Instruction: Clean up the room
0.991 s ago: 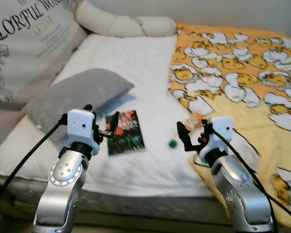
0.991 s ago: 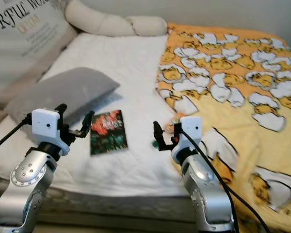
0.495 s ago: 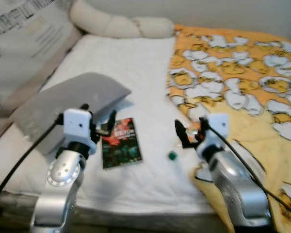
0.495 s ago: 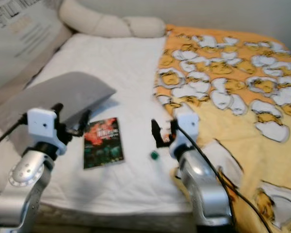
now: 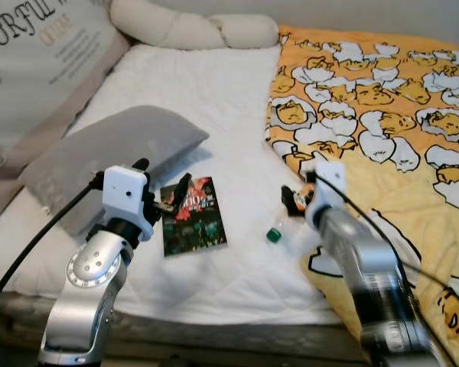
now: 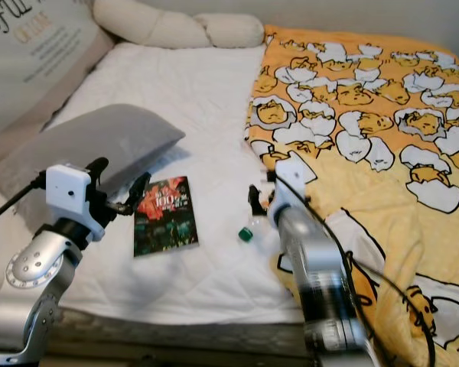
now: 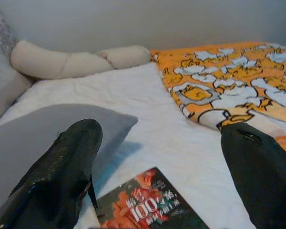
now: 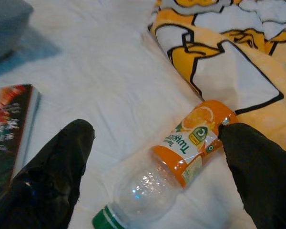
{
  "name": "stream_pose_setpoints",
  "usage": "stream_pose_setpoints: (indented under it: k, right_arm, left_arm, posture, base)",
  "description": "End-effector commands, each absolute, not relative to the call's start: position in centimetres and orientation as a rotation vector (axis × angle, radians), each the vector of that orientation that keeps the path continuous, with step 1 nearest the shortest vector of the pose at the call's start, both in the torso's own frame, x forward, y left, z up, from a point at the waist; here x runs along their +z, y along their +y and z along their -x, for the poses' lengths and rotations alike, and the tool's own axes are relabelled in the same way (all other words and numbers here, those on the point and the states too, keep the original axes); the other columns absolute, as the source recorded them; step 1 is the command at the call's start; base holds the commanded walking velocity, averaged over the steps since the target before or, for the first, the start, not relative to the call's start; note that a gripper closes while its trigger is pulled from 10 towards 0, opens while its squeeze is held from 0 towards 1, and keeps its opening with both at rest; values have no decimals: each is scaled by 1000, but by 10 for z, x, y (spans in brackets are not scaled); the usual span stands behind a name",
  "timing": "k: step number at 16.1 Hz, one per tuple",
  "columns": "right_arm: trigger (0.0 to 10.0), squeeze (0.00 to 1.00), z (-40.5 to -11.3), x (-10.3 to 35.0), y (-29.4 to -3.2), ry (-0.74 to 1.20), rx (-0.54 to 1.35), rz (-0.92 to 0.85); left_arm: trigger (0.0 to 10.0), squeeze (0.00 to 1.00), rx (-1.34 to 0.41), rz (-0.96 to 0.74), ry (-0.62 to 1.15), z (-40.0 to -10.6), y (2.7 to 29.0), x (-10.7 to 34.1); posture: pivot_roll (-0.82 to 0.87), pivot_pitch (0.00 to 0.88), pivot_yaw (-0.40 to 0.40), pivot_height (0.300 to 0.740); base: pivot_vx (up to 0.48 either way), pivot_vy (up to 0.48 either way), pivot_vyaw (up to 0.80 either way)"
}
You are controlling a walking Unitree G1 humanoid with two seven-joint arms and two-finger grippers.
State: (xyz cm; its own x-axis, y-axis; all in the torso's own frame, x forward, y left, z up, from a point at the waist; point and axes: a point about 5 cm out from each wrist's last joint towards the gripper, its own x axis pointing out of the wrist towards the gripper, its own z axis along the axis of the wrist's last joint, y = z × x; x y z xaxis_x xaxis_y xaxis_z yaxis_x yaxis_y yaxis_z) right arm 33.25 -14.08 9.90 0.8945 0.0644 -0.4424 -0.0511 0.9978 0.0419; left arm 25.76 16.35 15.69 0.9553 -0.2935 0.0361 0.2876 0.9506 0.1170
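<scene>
Hovering over the white mattress [image 5: 214, 115], left gripper [image 5: 162, 193] is holding its fingers apart, empty, well above one book [image 5: 193, 222] lying flat beside one grey pillow [image 5: 111, 157]. Right gripper [image 8: 157, 157] is spreading its fingers on either side of one near-empty orange juice bottle [image 8: 174, 164], green-capped, lying on its side at the edge of one duck-print blanket [image 5: 382, 99], seemingly lining up a grab. One long cream bolster [image 5: 191, 30] is sitting at the far end.

Grey pillow [image 5: 115, 149]; orange-labelled bottle [image 8: 174, 160]
</scene>
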Motion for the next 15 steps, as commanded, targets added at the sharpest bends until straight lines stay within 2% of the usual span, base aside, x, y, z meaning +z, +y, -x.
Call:
stream_pose_setpoints:
  k: [1, 3, 4, 5, 6, 7, 10, 15]
  right_arm:
    - [10000, 1000, -339, 93, -149, 491, 9, -46]
    - [10000, 1000, -359, 95, -152, 531, -36, -57]
    - [10000, 675, -362, 96, -153, 542, -47, -46]
    - [10000, 0, -368, 98, -152, 553, -51, -63]
    - [10000, 0, -373, 100, -150, 552, -39, -64]
    - [10000, 0, -374, 99, -147, 573, -30, -62]
    - [10000, 0, -376, 95, -143, 605, -29, -117]
    - [10000, 0, -368, 80, -142, 689, -53, -114]
  left_arm:
    - [10000, 1000, -333, -111, -46, -258, 162, 159]
    - [10000, 1000, -426, -131, -27, -259, 159, 162]
    - [10000, 1000, -443, -135, -22, -259, 159, 163]
    - [10000, 953, -506, -132, -5, -258, 155, 164]
    - [10000, 169, -553, -140, 5, -257, 151, 166]
    - [10000, 0, -579, -143, 12, -255, 148, 167]
    - [10000, 0, -627, -139, 30, -248, 143, 169]
    - [10000, 0, -705, -131, 65, -238, 136, 169]
  posture:
    - [-2, 83, 14, 740]
    - [5, 101, 12, 740]
    - [10, 109, 10, 740]
    - [15, 120, 9, 740]
    - [21, 134, 5, 740]
    - [24, 151, 0, 740]
    - [38, 193, -18, 740]
    - [43, 200, -19, 740]
  base:
    - [0, 0, 0]
    - [0, 0, 0]
    - [0, 0, 0]
    - [0, 0, 0]
    - [0, 0, 0]
    - [0, 0, 0]
    - [0, 0, 0]
    - [0, 0, 0]
